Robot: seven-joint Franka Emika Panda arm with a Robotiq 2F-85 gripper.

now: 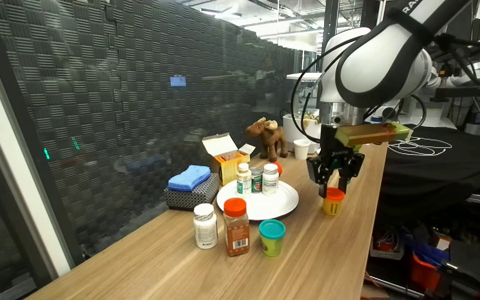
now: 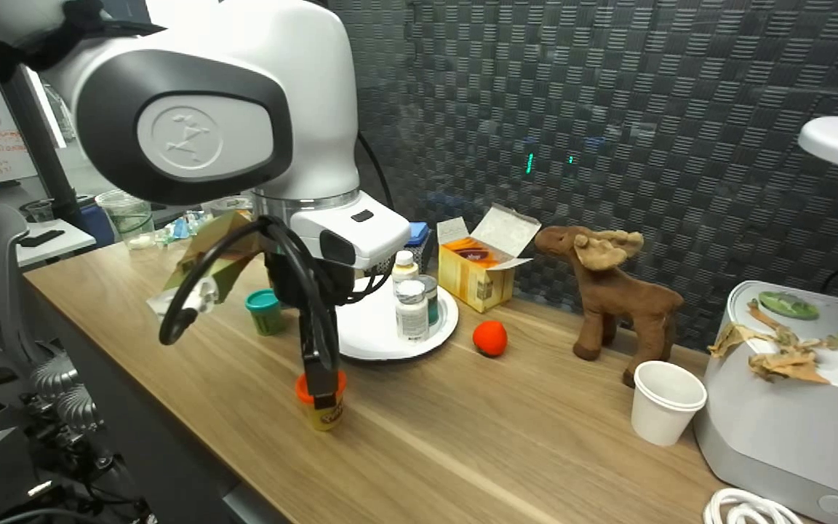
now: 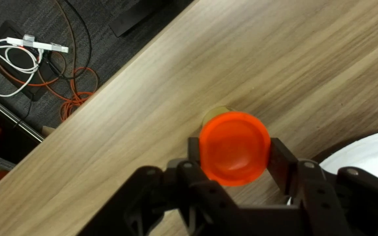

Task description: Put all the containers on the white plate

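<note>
Smooth wood-grained table (image 3: 136, 131), glossy plastic orange lid (image 3: 235, 149), plush toy moose (image 2: 626, 300).

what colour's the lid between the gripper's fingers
The lid is orange-red, clearest in the wrist view.

Both exterior views face desk (image 1: 161, 266) slantwise from nearly opposite sides, share plate (image 1: 269, 209); wrist view looks down, close.

Brown plush moose (image 2: 626, 298) between open yellow carton (image 2: 471, 282) and white cup (image 2: 657, 421)
</note>
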